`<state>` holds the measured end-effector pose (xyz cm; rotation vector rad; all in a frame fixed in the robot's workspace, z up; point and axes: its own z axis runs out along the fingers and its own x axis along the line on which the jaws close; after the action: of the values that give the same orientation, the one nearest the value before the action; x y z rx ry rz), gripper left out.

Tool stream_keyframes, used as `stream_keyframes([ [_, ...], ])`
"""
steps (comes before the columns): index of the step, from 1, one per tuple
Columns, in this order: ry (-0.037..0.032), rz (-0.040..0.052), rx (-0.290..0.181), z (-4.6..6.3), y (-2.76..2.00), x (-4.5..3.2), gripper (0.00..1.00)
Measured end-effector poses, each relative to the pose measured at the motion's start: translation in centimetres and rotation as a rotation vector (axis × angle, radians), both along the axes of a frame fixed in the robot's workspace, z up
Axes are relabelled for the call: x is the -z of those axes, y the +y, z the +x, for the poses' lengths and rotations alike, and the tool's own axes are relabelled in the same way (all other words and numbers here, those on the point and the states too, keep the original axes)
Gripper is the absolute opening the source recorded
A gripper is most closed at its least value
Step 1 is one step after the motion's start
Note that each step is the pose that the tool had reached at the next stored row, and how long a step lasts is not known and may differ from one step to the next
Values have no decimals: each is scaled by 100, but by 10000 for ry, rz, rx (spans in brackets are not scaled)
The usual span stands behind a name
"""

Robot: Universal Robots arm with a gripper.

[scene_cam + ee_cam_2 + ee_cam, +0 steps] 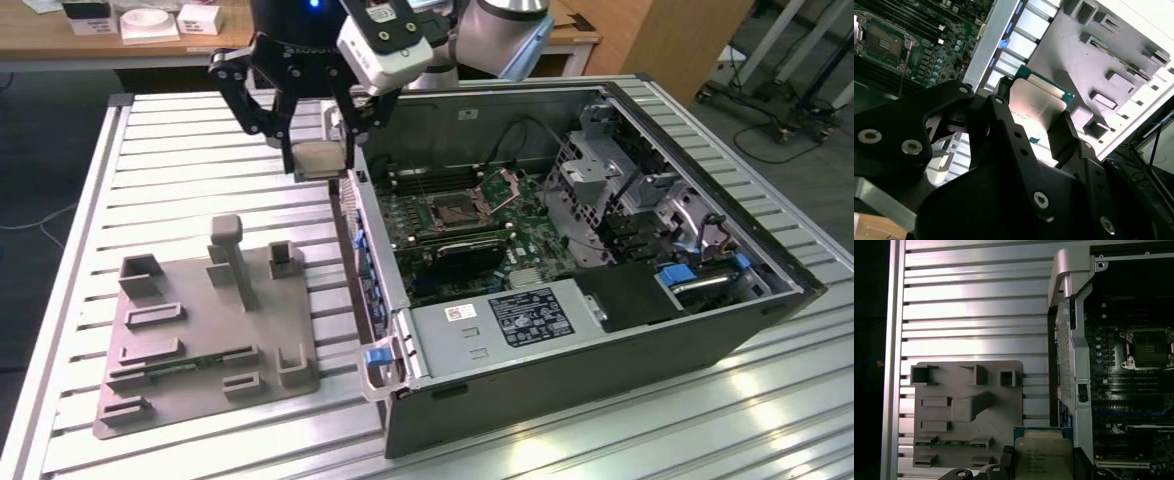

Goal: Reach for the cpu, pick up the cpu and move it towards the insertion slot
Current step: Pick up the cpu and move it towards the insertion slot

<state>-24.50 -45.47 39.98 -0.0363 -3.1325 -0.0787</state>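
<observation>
Exterior view: tool (pixel 318 163) grips cpu (pixel 315 156) beside case wall (pixel 363 260).

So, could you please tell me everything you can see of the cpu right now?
The cpu is a small flat square chip: silvery-grey metal lid with print, thin blue-green board edge around it in the first wrist view. The gripper clamps two opposite edges, lid up and roughly level. In the exterior view it hangs above the slatted table, just outside the wall of the open computer case, clear of the grey fixture plate and not over the insertion slot.
</observation>
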Motion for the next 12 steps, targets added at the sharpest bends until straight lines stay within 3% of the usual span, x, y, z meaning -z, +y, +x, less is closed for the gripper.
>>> stream_keyframes([
  [12, 0, 0, 0, 181, 0, 2, 54],
])
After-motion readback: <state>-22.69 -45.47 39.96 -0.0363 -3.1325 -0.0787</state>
